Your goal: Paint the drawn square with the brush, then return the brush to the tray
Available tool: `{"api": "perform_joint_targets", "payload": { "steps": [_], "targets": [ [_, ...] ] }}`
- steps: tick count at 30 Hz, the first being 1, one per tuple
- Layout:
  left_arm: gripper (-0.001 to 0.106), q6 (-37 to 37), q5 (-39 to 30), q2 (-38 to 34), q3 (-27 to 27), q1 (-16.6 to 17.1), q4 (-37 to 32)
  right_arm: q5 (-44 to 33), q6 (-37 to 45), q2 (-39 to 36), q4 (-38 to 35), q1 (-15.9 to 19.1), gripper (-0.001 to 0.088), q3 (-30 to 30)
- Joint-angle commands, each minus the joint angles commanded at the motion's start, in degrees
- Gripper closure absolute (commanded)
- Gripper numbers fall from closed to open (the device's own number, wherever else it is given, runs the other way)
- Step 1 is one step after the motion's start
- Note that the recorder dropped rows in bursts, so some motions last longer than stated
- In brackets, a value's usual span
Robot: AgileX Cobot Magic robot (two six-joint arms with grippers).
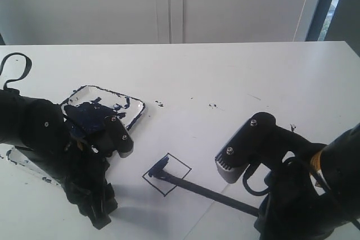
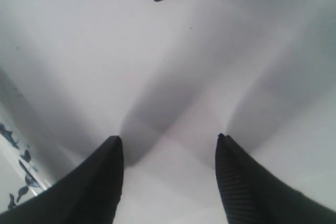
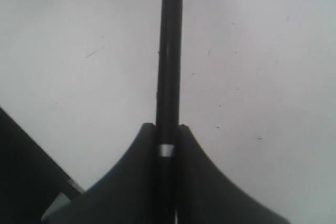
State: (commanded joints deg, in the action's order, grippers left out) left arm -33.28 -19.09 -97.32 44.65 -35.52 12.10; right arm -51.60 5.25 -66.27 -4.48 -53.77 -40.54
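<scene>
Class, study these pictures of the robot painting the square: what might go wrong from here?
1. The brush tip sits at the drawn square's edge, so a stroke may carry paint over the outline.
2. The right gripper pinches the handle far from the tip; pressing down might twist it.
3. The left arm covers part of the tray, which may hamper the brush's return.

Bright, diffuse light; soft grey shadows fan over the table by blurred left fingers; exterior view sharp.
</scene>
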Motion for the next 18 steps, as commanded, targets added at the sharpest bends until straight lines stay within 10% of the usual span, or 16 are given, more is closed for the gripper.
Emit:
{"api": "perform_joint_targets", "payload": {
  "steps": [18],
  "targets": [
    [0.048,0.0,0.0,0.0,0.0,0.0,0.0,0.5,-2.2,0.0,2.9,0.0,0.0868,0.0]
  ]
}}
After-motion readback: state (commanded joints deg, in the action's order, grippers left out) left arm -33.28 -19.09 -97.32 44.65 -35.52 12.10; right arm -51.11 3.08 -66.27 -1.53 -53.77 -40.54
